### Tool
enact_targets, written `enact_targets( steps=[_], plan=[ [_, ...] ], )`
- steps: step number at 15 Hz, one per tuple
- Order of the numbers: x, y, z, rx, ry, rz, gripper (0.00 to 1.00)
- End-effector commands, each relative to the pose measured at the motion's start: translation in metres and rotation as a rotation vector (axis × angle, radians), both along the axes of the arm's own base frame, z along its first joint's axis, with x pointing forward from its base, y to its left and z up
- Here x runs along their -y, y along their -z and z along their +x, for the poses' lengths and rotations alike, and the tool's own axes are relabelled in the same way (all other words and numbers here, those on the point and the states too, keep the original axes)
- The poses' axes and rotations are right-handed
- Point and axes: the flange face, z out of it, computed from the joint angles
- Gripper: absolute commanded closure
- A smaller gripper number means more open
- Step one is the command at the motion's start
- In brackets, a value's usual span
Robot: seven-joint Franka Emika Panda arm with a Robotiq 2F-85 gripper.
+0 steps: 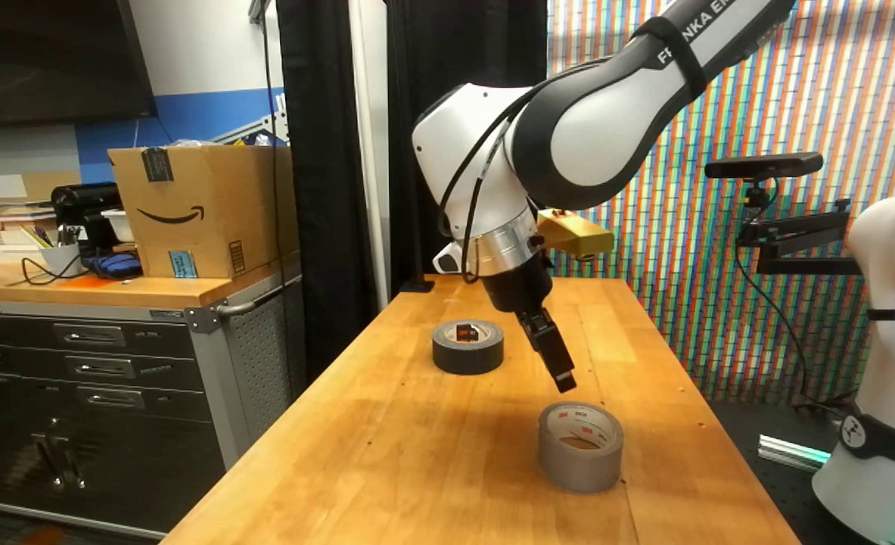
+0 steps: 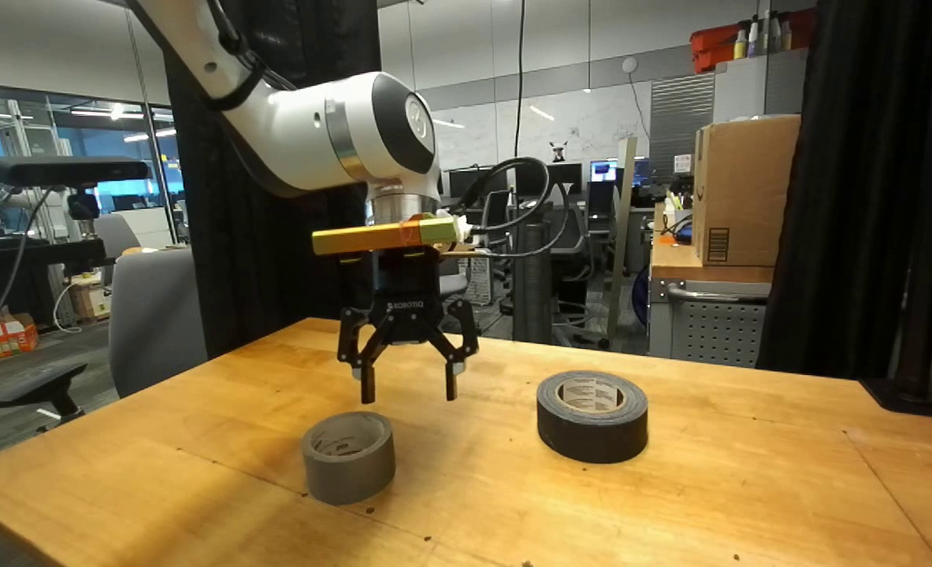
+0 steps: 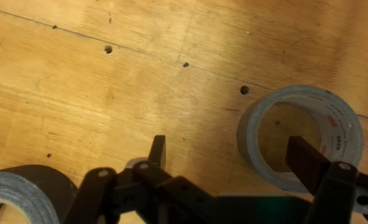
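Note:
My gripper (image 2: 409, 386) is open and empty, pointing down above the table, and its tips also show in an exterior view (image 1: 566, 384) and in the wrist view (image 3: 227, 138). A grey tape roll (image 1: 579, 465) lies flat on the table, nearest to the gripper; it also shows in an exterior view (image 2: 351, 476). In the wrist view, the right finger overlaps the hole of the grey roll (image 3: 252, 133), while the left finger is over bare wood. A wider black tape roll (image 2: 592, 441) lies flat apart from it, also seen in an exterior view (image 1: 468, 359) and the wrist view's lower left corner (image 3: 47, 179).
The wooden table (image 1: 417, 469) has small holes and lines. A second robot arm (image 1: 882, 469) and a camera on a bracket (image 1: 765, 165) stand beside it. A black stand base (image 2: 911, 398) sits on the table. A cardboard box (image 1: 205, 212) rests on a tool cabinet. A grey chair (image 2: 158, 315) stands by the edge.

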Motion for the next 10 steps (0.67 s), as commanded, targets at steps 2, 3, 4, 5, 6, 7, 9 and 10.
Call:
enact_targets(
  steps=[2,3,4,5,6,7,9,10],
  plan=[
    [-0.007,-0.007,-0.005,0.012,0.080,0.116,0.00],
    [-0.009,-0.007,-0.005,0.012,0.092,0.135,0.00],
    [-0.011,-0.006,-0.005,0.014,0.100,0.151,0.00],
    [-0.012,-0.006,-0.005,0.014,0.105,0.166,0.00],
    [-0.013,-0.006,-0.005,0.017,0.113,0.176,0.00],
    [-0.015,-0.006,-0.005,0.012,0.106,0.189,0.00],
    [-0.016,-0.006,-0.005,0.011,0.087,0.206,0.00],
    [-0.016,-0.006,-0.005,0.010,0.067,0.217,0.00]
  ],
)
